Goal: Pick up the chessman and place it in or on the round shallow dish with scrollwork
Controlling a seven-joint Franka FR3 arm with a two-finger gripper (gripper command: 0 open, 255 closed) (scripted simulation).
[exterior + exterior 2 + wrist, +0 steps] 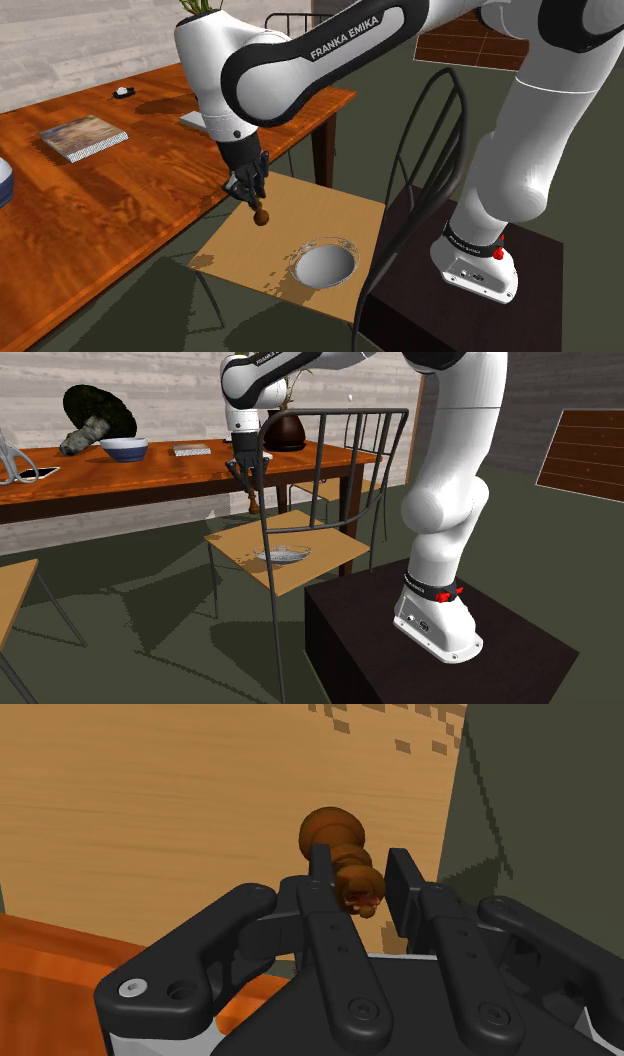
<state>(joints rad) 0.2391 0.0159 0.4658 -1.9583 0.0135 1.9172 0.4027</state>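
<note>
- Chessman [260, 212], a brown turned piece, hangs from the tips of the black claw [254, 198] in the shoulder view. Its long axis is nearly upright with a slight lean, and its wide base points down at the tan chair seat [320, 210]. The round pale dish [326, 266] lies on the same seat, lower than the claw and off to the side nearer the arm's stand.
- In the second exterior view the chessman [253, 504] sits directly under the claw [248, 487], in line with it. This side-on angle shows the dish [283, 555] as a flat, shallow saucer well below the claw.
- The wrist view adds the grip itself. The claw [360, 882] is narrowed onto the piece's upper end, with the fingers [322, 889] clasping it from either side. The chessman [338, 849] runs straight out past the fingertips, base farthest from the hand, with the seat [150, 804] beyond it.
</note>
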